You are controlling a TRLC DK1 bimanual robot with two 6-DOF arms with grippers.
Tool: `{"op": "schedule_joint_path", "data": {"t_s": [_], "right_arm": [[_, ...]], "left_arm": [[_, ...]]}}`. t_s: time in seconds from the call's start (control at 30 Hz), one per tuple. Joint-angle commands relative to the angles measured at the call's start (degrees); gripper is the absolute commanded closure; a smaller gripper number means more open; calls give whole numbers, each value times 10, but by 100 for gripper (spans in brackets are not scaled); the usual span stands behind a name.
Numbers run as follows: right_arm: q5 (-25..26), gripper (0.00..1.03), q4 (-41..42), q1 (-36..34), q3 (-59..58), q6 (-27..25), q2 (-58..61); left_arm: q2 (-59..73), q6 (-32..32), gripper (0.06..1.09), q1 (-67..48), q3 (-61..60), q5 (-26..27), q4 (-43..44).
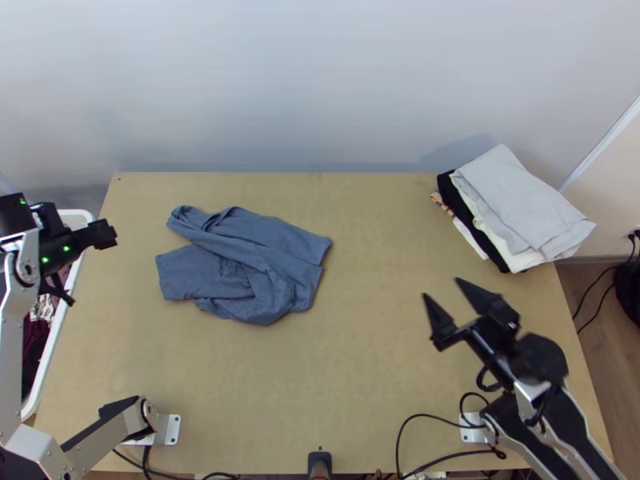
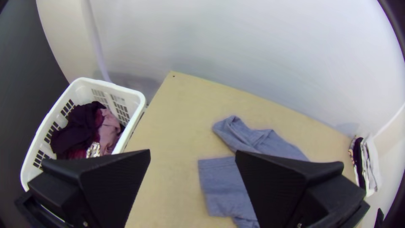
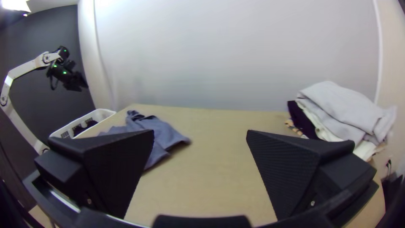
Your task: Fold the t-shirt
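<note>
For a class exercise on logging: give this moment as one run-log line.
blue shirt: bunched on table | left gripper: open, empty | right gripper: open, empty | fold: not done

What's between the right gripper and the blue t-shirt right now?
Bare wooden table only: in the top view, nothing lies on the stretch from the open right gripper across to the bunched t-shirt.

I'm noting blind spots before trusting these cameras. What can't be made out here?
- Blue shirt's underlayers, top view: hidden by its own bunched folds.
- Part of the shirt, left wrist view: behind a black finger.
- Basket's outer side, top view: cut off by the left edge.
- Most of the stack's lower clothes, top view: under the grey cloth.
</note>
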Motion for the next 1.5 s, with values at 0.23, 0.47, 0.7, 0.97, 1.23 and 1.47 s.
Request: {"op": "schedule_joint_path", "data": {"t_s": [0.23,0.47,0.7,0.97,1.23,1.47], "right_arm": [[10,4,1,154,164,152,302],[-35,4,1,235,242,328,481],[-93,4,-36,245,330,451,622],[-173,9,-86,230,425,614,724],[-188,12,-145,213,476,653,776],[-198,25,-144,189,481,659,810]], "left_arm": [[-10,-43,10,-19,-95,19,73],[-15,-52,10,-10,-129,27,100],[-19,-60,10,-10,-161,27,115],[-30,-65,10,-6,-184,27,122],[-41,-67,10,-4,-200,27,125],[-45,-67,10,-2,-205,26,126]]}}
